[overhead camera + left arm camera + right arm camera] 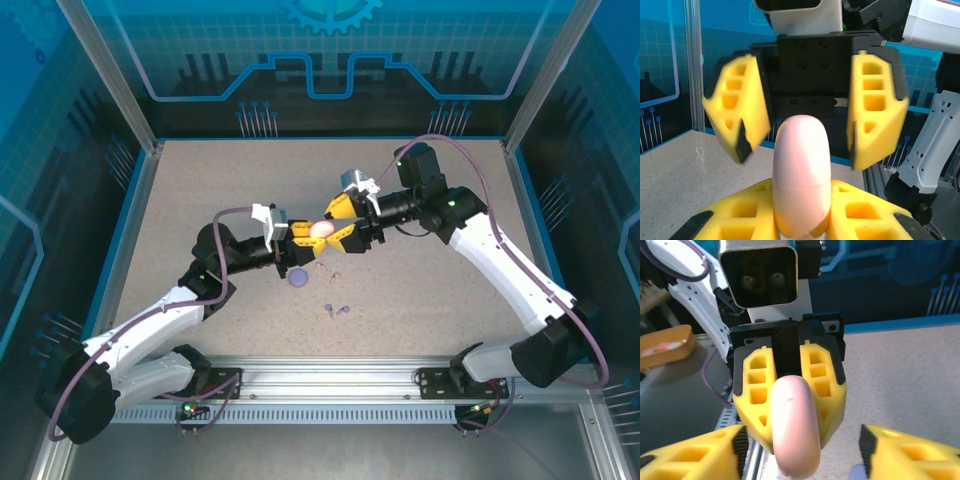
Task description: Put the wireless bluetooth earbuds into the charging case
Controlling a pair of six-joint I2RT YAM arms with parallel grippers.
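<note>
Looking at the top cam, you've got both end effectors meeting nose to nose over mid-tabletop (430, 200), lifted off the surface. The left end effector (306, 239) is pinching the pink charging case (322, 229) btwn its yellow fingers. In the left wrist cam the case stands up out of that grip w/ a thin seam round it, lid looks closed. The right end effector (340, 232) is spread. Its two fingers (737, 117) sit either side of the case top w/ a gap on each side, not touching it.

None of the buds are in a case. The pale pink earbuds (321, 266) lie loose on the tabletop just on the near side of the end effectors. The purple earbuds (330, 310) lie side by side closer to the arm bases, apart from the rest. I can't pick out black ones at this res.

Round the work area: a purple case (297, 279) lies flat on the tabletop right by the left end effector, beside the pink buds. The right wrist cam catches an orange container (665, 342) off past the left arm, beyond the tabletop edge.
</note>
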